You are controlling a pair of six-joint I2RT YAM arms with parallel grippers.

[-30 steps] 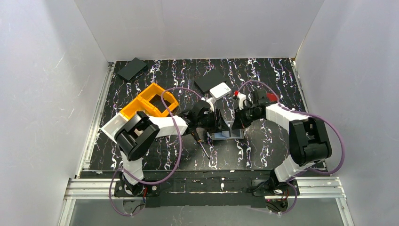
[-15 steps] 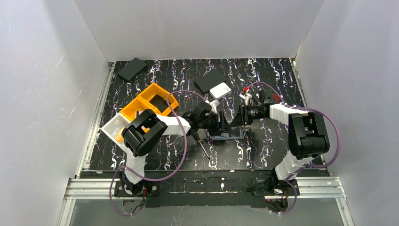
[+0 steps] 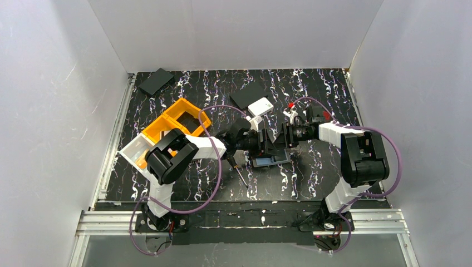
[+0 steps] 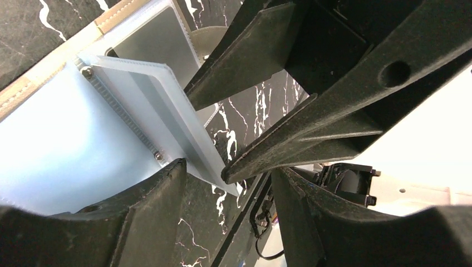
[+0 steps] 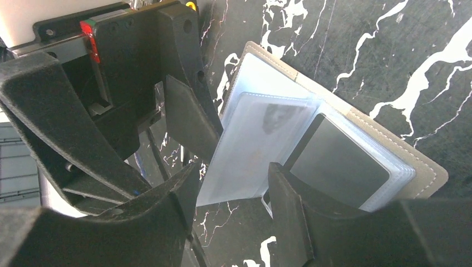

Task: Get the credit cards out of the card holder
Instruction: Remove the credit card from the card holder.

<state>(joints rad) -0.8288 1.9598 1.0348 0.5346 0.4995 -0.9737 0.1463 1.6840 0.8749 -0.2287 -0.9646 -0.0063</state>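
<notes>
Closest to the bases is the screwdriver (image 3: 240, 174), just left of the card holder (image 3: 271, 161). The holder lies flat and splayed open, long axis roughly left-right. Both arms hang nose to nose right over it — left gripper (image 4: 228, 177) and right gripper (image 5: 231, 172) each have jaws apart, clamping nothing, with the sleeves holding the credit cards (image 5: 337, 161) fanned between them. Neither arm looks nearer. Further back are the white box (image 3: 260, 107), a black rectangle (image 3: 248, 94) and the orange bin (image 3: 179, 119) — none in the way, I'd say.
</notes>
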